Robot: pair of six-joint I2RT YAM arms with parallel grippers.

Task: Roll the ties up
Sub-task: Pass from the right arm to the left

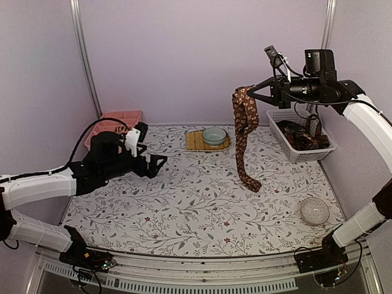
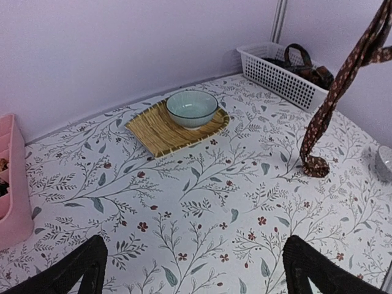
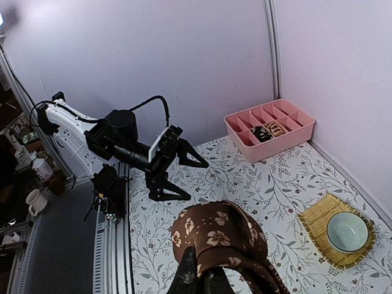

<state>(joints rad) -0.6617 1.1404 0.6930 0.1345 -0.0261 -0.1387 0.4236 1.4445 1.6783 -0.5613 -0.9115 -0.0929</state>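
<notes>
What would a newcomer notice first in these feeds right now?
The brown flower-patterned tie, dangling high at back right from the shut right gripper, its lower end curling on the table. Next, the left gripper hovering wide open and empty at left, and the white basket at far right.

The tie [image 1: 245,135] hanging at far right is dark brown with pale beige flowers, and my left fingers [image 2: 79,272] are plain black. The surface [image 1: 184,202] is white, printed with grey-green leafy sprigs and small red-brown blossoms. On it, a yellowish woven mat [image 1: 195,144] carries a pale green bowl [image 1: 214,135], with a pink tray [image 1: 122,114] far left and a white mesh basket [image 1: 305,154] far right.
</notes>
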